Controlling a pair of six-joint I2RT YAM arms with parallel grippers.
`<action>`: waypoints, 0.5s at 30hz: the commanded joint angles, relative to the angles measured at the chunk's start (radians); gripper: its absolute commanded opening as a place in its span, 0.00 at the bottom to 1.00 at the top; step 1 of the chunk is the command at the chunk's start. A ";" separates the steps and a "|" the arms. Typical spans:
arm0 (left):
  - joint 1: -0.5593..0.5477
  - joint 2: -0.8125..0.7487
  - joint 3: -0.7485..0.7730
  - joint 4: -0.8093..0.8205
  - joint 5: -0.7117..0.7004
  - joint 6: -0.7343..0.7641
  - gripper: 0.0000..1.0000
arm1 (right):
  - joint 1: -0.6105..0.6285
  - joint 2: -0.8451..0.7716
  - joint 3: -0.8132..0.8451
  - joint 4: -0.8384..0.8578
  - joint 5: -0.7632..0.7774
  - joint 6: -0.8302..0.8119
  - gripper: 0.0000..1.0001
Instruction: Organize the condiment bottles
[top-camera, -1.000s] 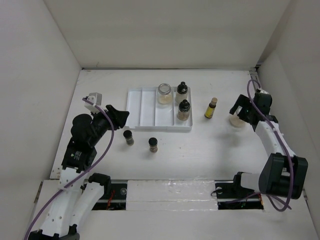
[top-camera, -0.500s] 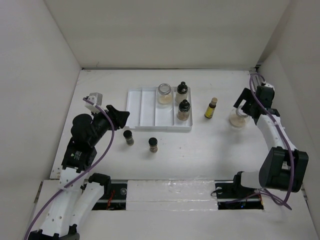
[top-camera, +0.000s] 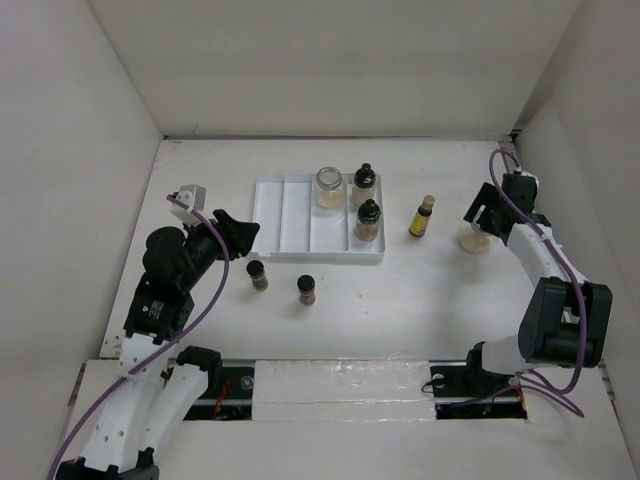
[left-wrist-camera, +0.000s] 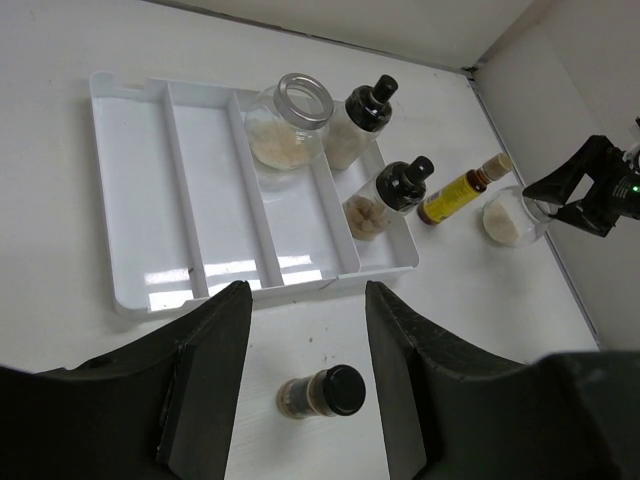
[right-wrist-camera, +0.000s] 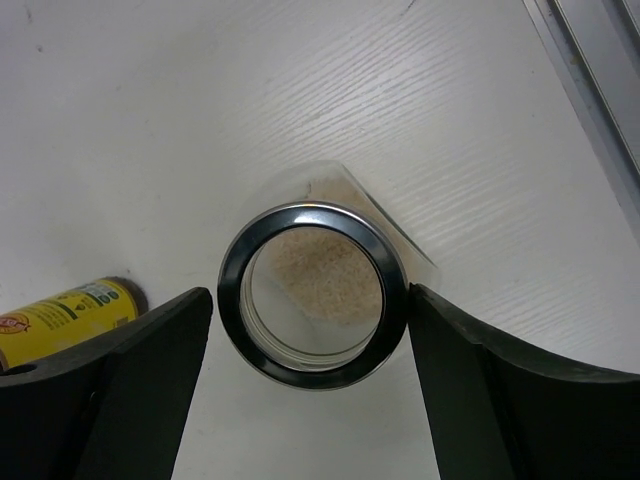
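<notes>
The white tray (top-camera: 290, 225) holds a clear jar (top-camera: 328, 187) with beige contents and two black-capped bottles (top-camera: 364, 183) (top-camera: 368, 220). A slim yellow bottle (top-camera: 422, 216) stands to its right. Two small brown spice bottles (top-camera: 258, 275) (top-camera: 307, 289) stand in front of the tray. My right gripper (right-wrist-camera: 310, 292) is open with its fingers on either side of a second clear jar (right-wrist-camera: 312, 300); the right finger (right-wrist-camera: 470, 360) is at its rim. My left gripper (left-wrist-camera: 307, 300) is open and empty above a spice bottle (left-wrist-camera: 322, 392).
White walls close in the table on the left, back and right. The right jar (top-camera: 472, 240) sits near the right wall. A metal rail (right-wrist-camera: 600, 60) runs by the jar in the right wrist view. The tray's left compartments (left-wrist-camera: 200, 190) hold nothing.
My right gripper has shifted slightly over the right jar. The jar, the other bottles and the left arm have not moved.
</notes>
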 joint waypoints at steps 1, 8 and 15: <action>-0.005 -0.007 -0.010 0.030 0.013 0.015 0.46 | 0.012 -0.010 0.018 0.022 0.044 0.008 0.83; -0.005 -0.016 -0.010 0.021 0.013 0.015 0.46 | 0.012 0.000 0.027 0.032 0.053 0.026 0.56; -0.005 -0.016 -0.010 0.021 0.013 0.015 0.46 | 0.051 -0.201 0.064 -0.039 0.053 0.026 0.56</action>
